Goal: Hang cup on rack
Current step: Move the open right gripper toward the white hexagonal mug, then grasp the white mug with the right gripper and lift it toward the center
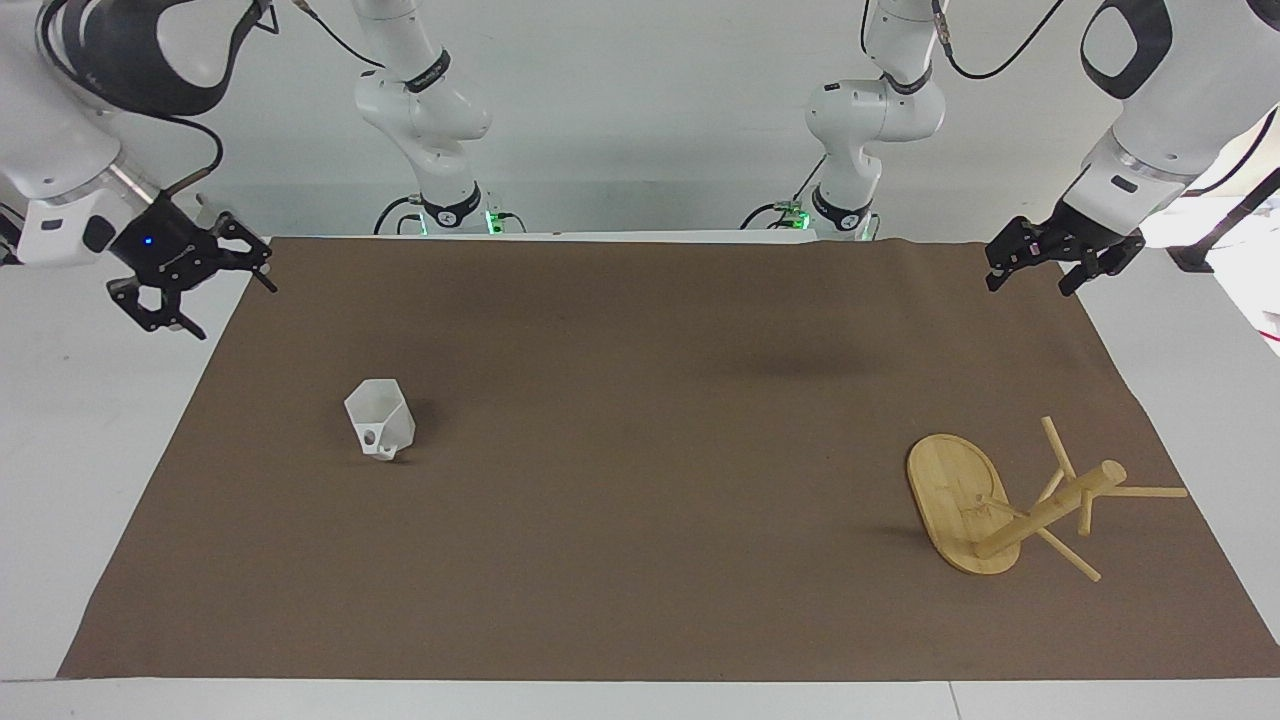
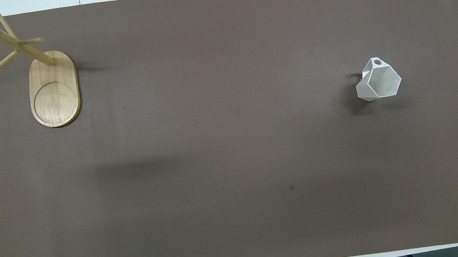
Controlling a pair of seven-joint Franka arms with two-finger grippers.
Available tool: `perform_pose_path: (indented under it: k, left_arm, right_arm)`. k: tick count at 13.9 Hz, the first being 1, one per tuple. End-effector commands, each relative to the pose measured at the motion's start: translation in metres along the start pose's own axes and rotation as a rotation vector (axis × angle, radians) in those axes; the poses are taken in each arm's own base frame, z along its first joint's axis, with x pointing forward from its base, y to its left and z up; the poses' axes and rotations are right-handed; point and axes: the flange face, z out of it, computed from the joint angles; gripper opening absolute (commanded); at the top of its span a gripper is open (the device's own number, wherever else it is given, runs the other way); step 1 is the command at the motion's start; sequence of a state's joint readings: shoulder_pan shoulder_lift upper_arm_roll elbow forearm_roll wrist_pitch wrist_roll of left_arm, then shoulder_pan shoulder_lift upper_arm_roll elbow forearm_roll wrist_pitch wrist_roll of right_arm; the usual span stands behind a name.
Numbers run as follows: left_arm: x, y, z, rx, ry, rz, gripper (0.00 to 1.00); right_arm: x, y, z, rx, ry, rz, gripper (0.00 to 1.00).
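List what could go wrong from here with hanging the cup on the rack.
1. The cup is small, faceted and tapers to a narrow base; the open right claw, up over the mat's edge, might tip it while closing.
2. The rack stands at the left arm's end, so a handover to the open left claw might be needed, risking a drop.

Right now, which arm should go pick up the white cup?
Right, probably. The cup sits toward that arm's end of the mat, and the right claw hangs open above that end. The left claw waits open near the rack.
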State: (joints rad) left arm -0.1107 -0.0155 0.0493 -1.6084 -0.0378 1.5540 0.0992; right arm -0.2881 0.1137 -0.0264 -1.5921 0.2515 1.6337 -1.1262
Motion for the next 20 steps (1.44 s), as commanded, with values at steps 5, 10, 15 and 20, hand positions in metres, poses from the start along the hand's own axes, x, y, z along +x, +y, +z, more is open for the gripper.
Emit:
perform_pose_path:
  k: [5,10,15,20]
  left_arm:
    - [-0.003,-0.001,0.0,-0.011,0.011,-0.012,1.0]
    - [-0.003,-0.001,0.0,-0.011,0.011,-0.012,1.0]
    - [-0.003,-0.001,0.0,-0.011,0.011,-0.012,1.0]
    - [-0.003,0.0,0.0,-0.011,0.011,-0.01,1.0]
  right_arm:
    - [-0.039,0.076,0.111,0.179,0.399,-0.449,1.0]
    - [-0.086,0.092,0.206,0.243,0.689,-0.529,1.0]
    - [-0.124,0.103,0.272,0.306,0.867,-0.593,1.0]
    - [-0.109,0.093,0.309,0.363,0.906,-0.684,1.0]
